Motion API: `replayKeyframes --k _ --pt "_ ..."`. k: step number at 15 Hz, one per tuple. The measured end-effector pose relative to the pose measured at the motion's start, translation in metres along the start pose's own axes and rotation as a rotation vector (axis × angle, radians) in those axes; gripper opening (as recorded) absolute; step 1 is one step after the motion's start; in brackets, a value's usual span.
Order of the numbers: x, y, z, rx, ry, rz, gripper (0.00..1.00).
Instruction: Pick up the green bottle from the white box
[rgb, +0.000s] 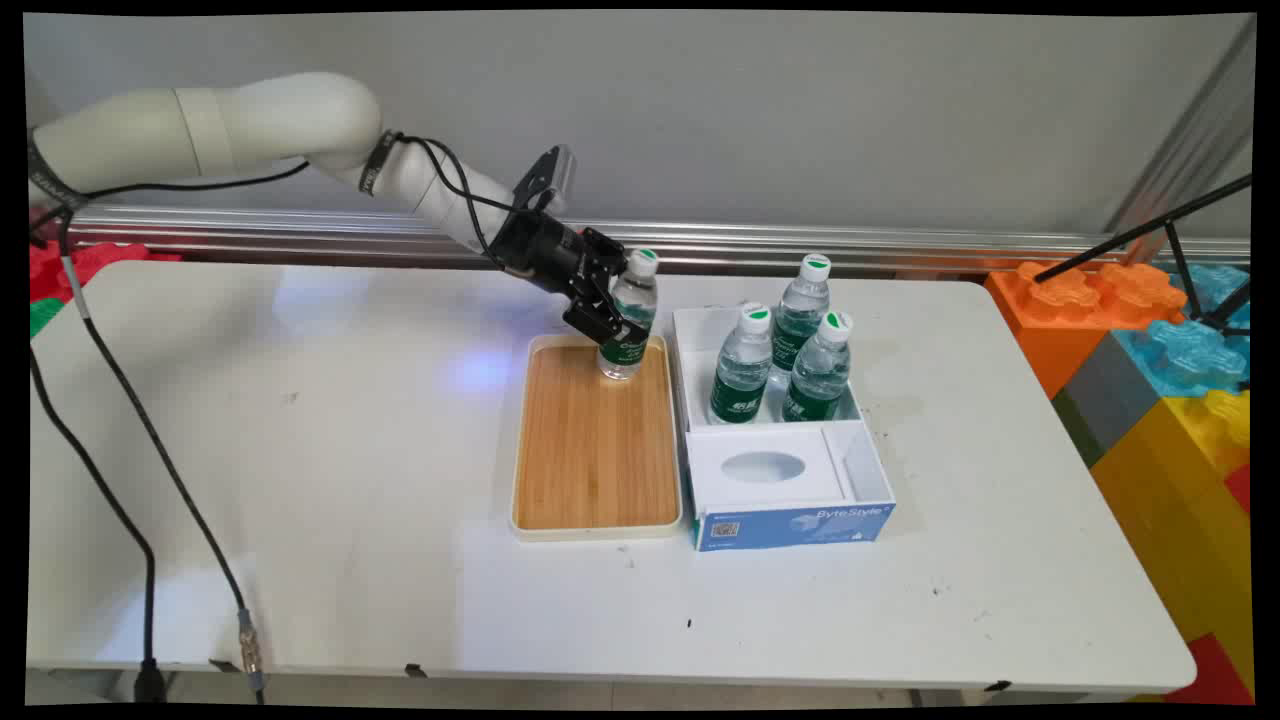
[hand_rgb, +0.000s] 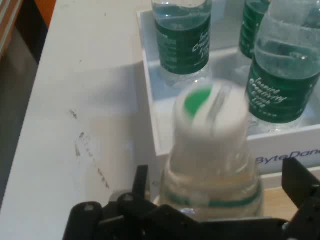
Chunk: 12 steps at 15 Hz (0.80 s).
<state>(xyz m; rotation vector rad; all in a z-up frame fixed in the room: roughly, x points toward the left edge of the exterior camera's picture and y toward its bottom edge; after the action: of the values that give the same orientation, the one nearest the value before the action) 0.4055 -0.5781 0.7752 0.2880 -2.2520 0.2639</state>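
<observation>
- Big toy bricks (rgb: 1150, 340), orange, blue and yellow, are standing stacked beside the table (rgb: 300, 500).
- Black cables (rgb: 130, 440) are hanging over its left side.

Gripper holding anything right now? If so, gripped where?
Yes: the gripper is shut on a water bottle at its mid-body, around the green label, over the wooden tray.
</observation>
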Motion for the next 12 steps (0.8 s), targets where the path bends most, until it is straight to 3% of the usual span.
replayKeyframes --k 5,12 --pt "0.028 0.008 -0.018 -0.003 -0.012 -0.005 1.0" --pt "0.119 0.012 -0.045 0.015 -0.025 0.026 1.0"
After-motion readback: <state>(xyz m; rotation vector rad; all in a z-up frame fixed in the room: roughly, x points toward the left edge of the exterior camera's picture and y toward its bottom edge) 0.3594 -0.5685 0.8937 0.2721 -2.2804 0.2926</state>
